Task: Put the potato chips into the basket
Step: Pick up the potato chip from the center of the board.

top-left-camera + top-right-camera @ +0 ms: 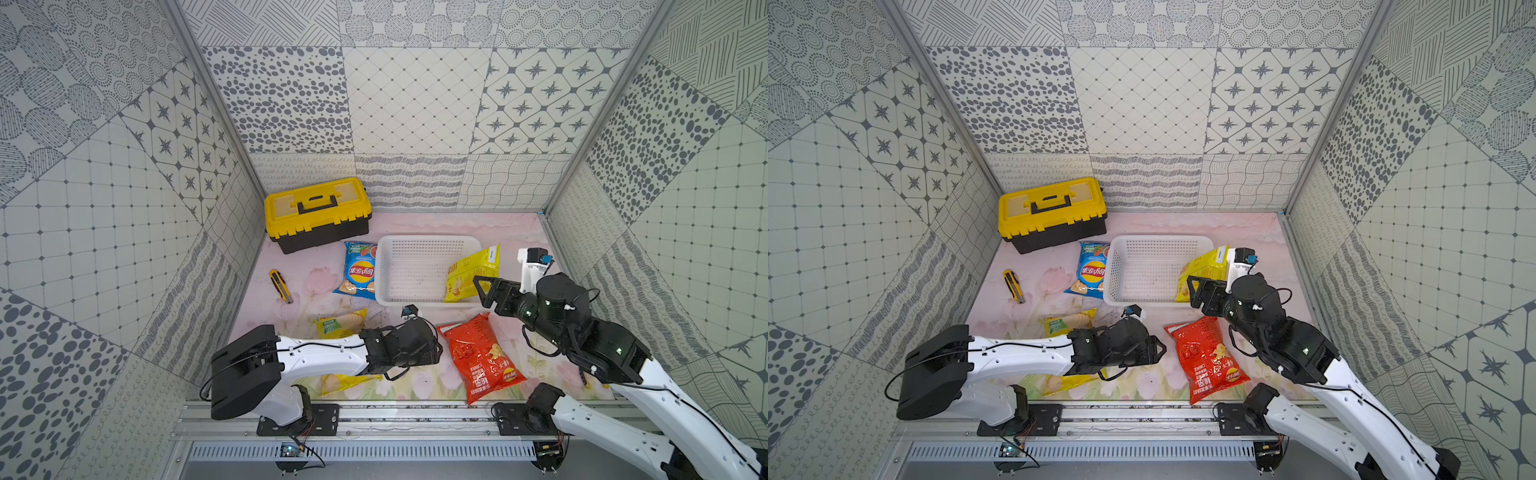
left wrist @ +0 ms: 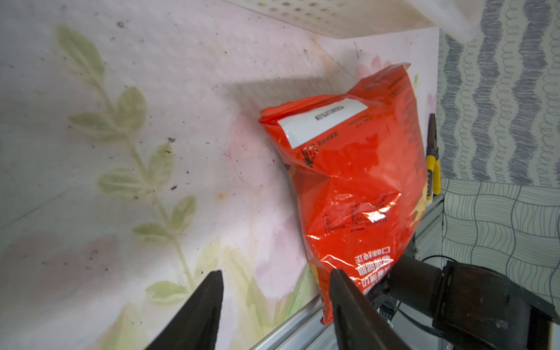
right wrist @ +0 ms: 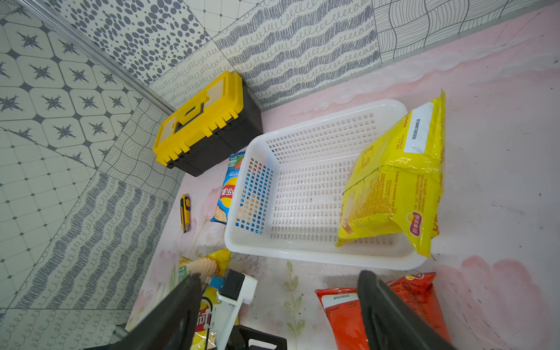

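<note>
You have four chip bags in view: one blue bag [image 1: 360, 272], one red bag [image 1: 480, 357] and two yellow bags [image 1: 471, 272] [image 1: 340, 326]. You also have one white basket [image 1: 430, 238], one yellow toolbox [image 1: 318, 208] and one utility knife [image 1: 280, 286].

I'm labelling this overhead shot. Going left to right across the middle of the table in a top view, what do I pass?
In order: yellow utility knife → blue chip bag → white mesh basket → yellow chip bag, leaning at the basket's right end.

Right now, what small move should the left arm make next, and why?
Probably ease the left gripper forward to straddle the near edge of the red bag: its jaws stand open and empty, and that bag lies just ahead, outside the basket.
</note>
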`<state>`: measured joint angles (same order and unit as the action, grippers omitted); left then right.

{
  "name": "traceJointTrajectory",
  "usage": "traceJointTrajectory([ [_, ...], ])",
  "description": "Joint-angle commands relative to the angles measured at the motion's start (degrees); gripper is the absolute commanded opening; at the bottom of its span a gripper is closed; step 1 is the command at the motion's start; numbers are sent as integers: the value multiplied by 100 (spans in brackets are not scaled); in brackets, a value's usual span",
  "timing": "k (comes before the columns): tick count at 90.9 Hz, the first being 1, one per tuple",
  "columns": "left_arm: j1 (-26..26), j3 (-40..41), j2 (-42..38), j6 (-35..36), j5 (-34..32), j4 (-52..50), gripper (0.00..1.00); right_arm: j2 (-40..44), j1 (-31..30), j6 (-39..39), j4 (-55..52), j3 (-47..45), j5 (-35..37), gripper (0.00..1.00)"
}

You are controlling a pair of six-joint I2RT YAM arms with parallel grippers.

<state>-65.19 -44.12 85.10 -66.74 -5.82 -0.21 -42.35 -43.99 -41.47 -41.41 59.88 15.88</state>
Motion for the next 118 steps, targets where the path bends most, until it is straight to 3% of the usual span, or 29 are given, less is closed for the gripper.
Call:
traceJointTrajectory([
  [1, 32, 175, 397, -869, -645, 1368, 61, 126, 20, -123, 249, 16, -102, 84],
  [34, 203, 116, 957, -780, -613, 2543, 61, 281, 17, -119, 215, -33, -143, 84],
  [118, 418, -84, 1495, -1121, -446, 2923, 43, 435, 19, -20, 185, -14, -23, 85],
])
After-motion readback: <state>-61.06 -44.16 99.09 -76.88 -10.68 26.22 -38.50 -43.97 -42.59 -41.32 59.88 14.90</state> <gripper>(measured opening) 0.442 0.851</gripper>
